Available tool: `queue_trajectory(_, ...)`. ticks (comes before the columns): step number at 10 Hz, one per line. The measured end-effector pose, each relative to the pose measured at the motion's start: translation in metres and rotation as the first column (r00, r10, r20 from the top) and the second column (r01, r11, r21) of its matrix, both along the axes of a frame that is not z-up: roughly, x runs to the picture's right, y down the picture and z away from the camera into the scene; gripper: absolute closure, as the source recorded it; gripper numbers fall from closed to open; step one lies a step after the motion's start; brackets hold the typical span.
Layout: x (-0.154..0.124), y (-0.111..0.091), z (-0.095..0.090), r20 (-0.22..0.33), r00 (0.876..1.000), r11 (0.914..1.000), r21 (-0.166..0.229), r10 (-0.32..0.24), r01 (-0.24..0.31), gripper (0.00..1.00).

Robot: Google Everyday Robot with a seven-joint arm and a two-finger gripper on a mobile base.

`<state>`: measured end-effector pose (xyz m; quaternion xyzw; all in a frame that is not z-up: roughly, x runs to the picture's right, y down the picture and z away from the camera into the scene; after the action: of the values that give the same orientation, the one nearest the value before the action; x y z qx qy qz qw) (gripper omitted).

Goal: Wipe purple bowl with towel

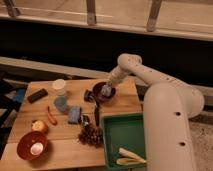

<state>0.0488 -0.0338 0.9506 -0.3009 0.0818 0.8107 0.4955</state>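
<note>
Arm (146, 75) elbow-bent, reaching down-left; jaws inside purple bowl (98, 96), pinching pale towel (106, 91).

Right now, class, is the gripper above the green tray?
No, the gripper sits at the purple bowl, beyond the green tray's far edge.

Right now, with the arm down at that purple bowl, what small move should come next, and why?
Probably a short sideways rub inside the purple bowl. The gripper sits over its middle with a pale bundle, likely the towel, at its tip, so wiping looks ready to begin.
</note>
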Motion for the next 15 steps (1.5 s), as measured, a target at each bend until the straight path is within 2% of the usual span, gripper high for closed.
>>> queue_trajectory(1, -0.006, -0.005, 0.008, 0.02, 1.0, 1.0, -0.002, 0.001, -0.001, 1.0)
queue_trajectory(3, -0.011, -0.001, 0.011, 0.042, 0.999, 0.9999, -0.014, 0.003, -0.002, 1.0)
queue_trajectory(5, -0.022, 0.021, -0.006, 0.058, 0.998, 0.9995, -0.027, -0.014, 0.016, 1.0)
queue_trajectory(8, -0.014, 0.046, -0.032, 0.014, 1.0, 0.9994, -0.03, -0.014, 0.014, 1.0)
queue_trajectory(10, -0.01, 0.043, -0.037, 0.0, 1.0, 0.9997, -0.02, -0.013, 0.013, 1.0)
queue_trajectory(11, -0.004, 0.031, -0.034, -0.007, 1.0, 1.0, -0.007, -0.007, 0.007, 1.0)
queue_trajectory(13, -0.002, 0.008, -0.018, 0.007, 1.0, 0.9999, 0.009, -0.004, 0.004, 1.0)
queue_trajectory(15, -0.017, -0.013, -0.002, 0.049, 0.999, 0.9996, 0.027, -0.005, 0.004, 1.0)
